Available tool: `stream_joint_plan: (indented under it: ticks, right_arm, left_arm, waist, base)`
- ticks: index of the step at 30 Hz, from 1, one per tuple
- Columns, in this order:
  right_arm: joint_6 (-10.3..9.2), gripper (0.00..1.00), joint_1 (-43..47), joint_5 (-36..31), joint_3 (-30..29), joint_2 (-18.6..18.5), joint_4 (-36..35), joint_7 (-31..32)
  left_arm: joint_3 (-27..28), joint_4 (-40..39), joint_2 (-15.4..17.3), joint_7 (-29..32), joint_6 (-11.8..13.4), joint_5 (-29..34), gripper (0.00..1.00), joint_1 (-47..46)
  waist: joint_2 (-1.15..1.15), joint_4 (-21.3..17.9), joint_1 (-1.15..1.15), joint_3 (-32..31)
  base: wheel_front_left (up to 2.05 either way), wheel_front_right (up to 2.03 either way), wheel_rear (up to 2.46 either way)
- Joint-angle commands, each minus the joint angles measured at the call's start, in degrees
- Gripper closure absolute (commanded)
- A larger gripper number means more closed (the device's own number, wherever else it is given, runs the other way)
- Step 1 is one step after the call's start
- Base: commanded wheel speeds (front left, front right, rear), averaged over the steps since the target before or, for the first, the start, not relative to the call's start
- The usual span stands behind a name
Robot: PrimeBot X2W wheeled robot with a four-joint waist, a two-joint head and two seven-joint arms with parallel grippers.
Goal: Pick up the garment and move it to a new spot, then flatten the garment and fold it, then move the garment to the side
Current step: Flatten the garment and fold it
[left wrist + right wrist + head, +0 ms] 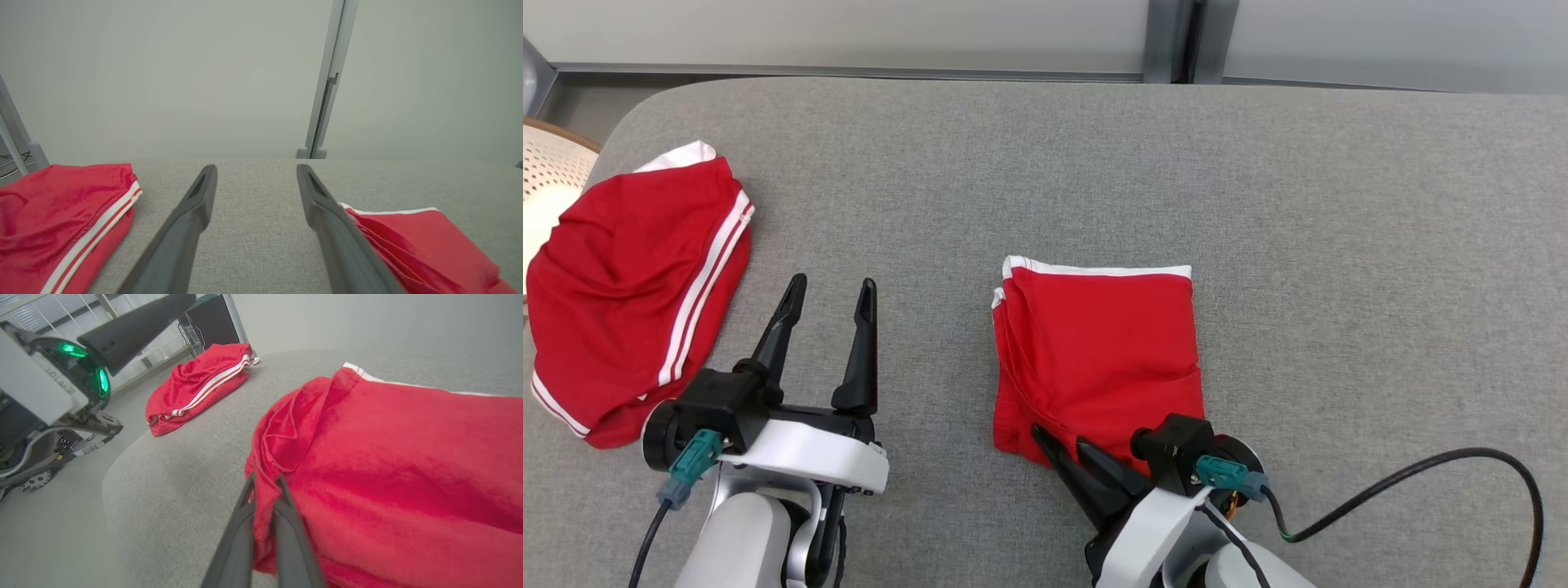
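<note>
pinching the near left corner of the folded red garment, the right gripper has its two dark fingers clenched on a thin lip of cloth, which the right wrist view shows squeezed between them. the garment lies in a neat square near the middle of the grey table, with white trim along its far edge and layered folds down its left side. the left gripper hangs spread wide, holding nothing, over bare table. it sits between this garment and a second red garment with white stripes, bunched at the far left beside a white basket.

folding looks nearly done, so the step in hand seems to be tidying the fold at the near edge. a hold on one corner will likely let the layers peel apart if it is lifted high. better to tug it low and slow so the stack lies flat. watch the layered left edge, which could open under the pull.
</note>
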Motion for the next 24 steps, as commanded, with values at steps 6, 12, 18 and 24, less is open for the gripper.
stream_joint_plan:
  ticks: [6, 12, 18, 24]
  right_arm:
    - [-0.02, 0.00, -2.29, 0.27, 1.69, -0.60, -0.05, -3.74]
    - [-0.02, 0.00, -3.07, -0.08, 0.83, -1.05, -4.41, -8.54]
    - [-0.02, 0.00, -0.85, -1.96, -7.86, -2.00, -9.03, -11.41]
    - [-0.02, 0.00, 3.95, -6.01, -23.39, -3.14, -12.41, -10.68]
  left_arm:
    - [-0.02, 0.40, 0.29, -0.47, 0.26, -0.27, 0.00, -0.38]
    - [0.07, 0.67, 0.79, -0.63, 0.49, -0.43, 0.00, -0.10]
    - [0.13, 0.58, 1.37, -0.30, 1.02, -0.44, 0.00, 0.49]
    - [0.54, 0.14, 2.44, 0.13, 1.81, -0.25, 0.00, 1.60]
  waist:
    - [0.00, -0.11, 0.00, 0.22]
    - [0.00, -0.79, 0.00, -0.45]
    - [0.00, -1.79, 0.00, -1.48]
    - [0.00, -3.14, 0.00, -2.60]
  base:
    - [0.00, 0.00, 0.00]
    - [0.00, 0.00, 0.00]
    - [0.00, 0.00, 0.00]
    - [0.00, 0.00, 0.00]
